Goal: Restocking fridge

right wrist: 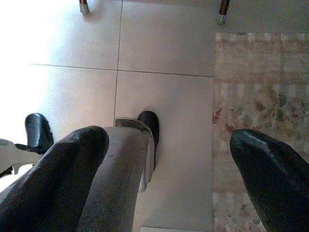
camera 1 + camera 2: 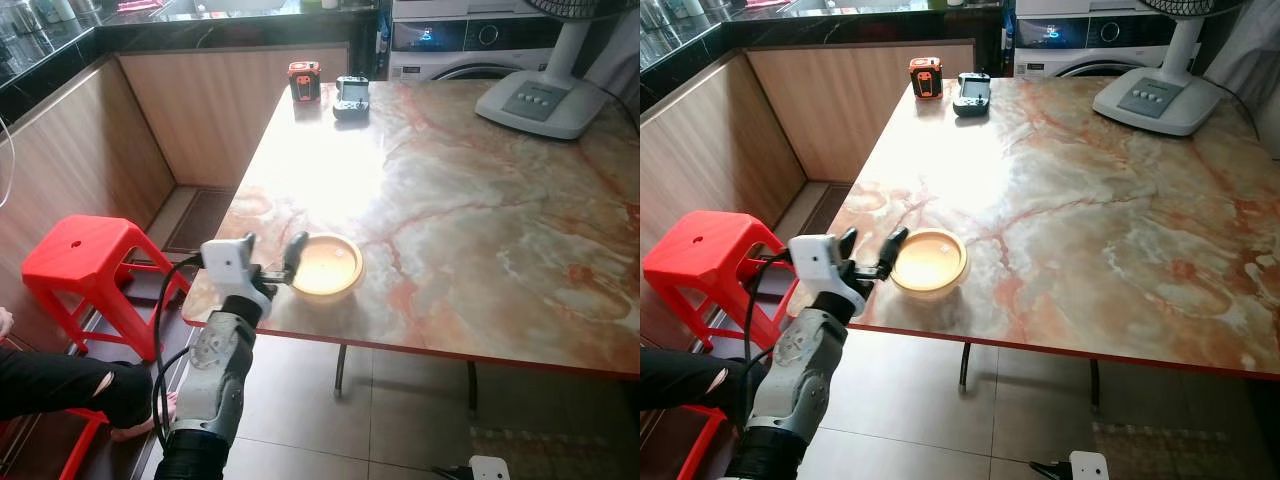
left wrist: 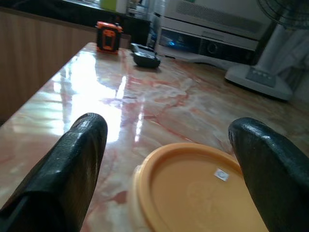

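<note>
Left gripper [image 3: 166,159] beside orange bowl [image 3: 193,188]

The left arm reaches up and forward, its left gripper [image 2: 272,257] level with fingers spread wide. The right gripper [image 1: 169,179] hangs pointing floorward, fingers parted.

The marble table [image 2: 470,200] lies bare all around the yellow lidded container [image 2: 327,266], which sits near the table's front left corner, so the top is open to reach from the table's far side and right. The left gripper [image 2: 277,262] stands spread at the container's left. An orange device [image 2: 303,81] and a grey handheld controller [image 2: 351,97] stand at the table's far edge, a fan base [image 2: 540,103] at its far right corner, all well apart from the container. A red stool [image 2: 88,265] stands left of the table.
</note>
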`<state>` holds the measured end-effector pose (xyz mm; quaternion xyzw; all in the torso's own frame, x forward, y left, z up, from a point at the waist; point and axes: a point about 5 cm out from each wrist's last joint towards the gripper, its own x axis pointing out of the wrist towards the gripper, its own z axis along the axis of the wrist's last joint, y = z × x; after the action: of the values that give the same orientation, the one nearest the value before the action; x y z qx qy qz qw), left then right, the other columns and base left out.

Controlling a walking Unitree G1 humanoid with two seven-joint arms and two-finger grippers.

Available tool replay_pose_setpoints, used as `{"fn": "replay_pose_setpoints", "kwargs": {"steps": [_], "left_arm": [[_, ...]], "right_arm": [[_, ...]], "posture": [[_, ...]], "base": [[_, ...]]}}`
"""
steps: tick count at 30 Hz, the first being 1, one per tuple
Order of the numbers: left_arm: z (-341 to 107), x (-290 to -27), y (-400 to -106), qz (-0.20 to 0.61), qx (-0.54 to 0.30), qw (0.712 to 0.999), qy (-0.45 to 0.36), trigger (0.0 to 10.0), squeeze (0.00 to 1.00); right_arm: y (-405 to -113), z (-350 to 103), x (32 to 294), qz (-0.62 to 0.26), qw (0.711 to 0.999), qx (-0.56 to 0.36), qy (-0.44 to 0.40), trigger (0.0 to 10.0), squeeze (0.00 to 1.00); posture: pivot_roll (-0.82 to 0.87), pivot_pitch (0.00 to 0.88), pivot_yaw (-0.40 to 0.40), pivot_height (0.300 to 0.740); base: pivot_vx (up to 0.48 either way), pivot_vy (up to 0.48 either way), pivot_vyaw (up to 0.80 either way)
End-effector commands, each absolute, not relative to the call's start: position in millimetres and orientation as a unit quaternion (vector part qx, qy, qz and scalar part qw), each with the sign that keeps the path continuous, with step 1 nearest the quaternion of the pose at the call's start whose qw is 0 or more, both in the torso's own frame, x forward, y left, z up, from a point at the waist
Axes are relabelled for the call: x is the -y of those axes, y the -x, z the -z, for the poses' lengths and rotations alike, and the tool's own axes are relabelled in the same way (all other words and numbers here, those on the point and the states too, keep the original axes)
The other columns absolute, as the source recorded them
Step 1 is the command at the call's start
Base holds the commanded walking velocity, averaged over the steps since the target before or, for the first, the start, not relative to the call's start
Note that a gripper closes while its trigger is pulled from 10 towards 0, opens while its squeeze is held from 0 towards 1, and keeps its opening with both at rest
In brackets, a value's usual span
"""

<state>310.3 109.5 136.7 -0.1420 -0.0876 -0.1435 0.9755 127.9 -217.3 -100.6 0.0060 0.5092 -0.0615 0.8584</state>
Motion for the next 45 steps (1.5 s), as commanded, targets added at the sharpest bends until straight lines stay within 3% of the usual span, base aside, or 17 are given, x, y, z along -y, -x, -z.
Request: {"fn": "replay_pose_setpoints", "kwargs": {"steps": [1,20,31,40,45], "left_arm": [[-141,-111,-310,0.148,0.092,0.976,0.132,10.0,0.00],[-146,-107,-307,0.159,0.101,0.977,0.103,10.0,0.00],[-146,-105,-306,0.162,0.103,0.976,0.103,10.0,0.00],[-142,-101,-297,0.170,0.105,0.975,0.098,10.0,0.00],[-133,-120,-288,0.122,0.099,0.985,0.077,10.0,0.00]], "right_arm": [[-121,104,213,0.062,0.853,-0.518,-0.016,10.0,0.00],[-122,104,211,0.057,0.851,-0.522,-0.019,10.0,0.00],[-122,104,210,0.056,0.851,-0.522,-0.020,10.0,0.00],[-122,104,209,0.053,0.851,-0.522,-0.018,10.0,0.00],[-123,104,210,0.051,0.851,-0.522,-0.013,10.0,0.00]], "posture": [[-0.07,0.052,0.093,0.740],[-0.07,0.050,0.099,0.740],[-0.07,0.051,0.102,0.740],[-0.06,0.053,0.100,0.740],[-0.06,0.057,0.101,0.740]], "base": [[0.000,0.000,0.00],[0.000,0.000,-0.12],[0.301,0.000,0.00],[0.000,0.000,0.00],[0.000,0.000,0.00]]}}
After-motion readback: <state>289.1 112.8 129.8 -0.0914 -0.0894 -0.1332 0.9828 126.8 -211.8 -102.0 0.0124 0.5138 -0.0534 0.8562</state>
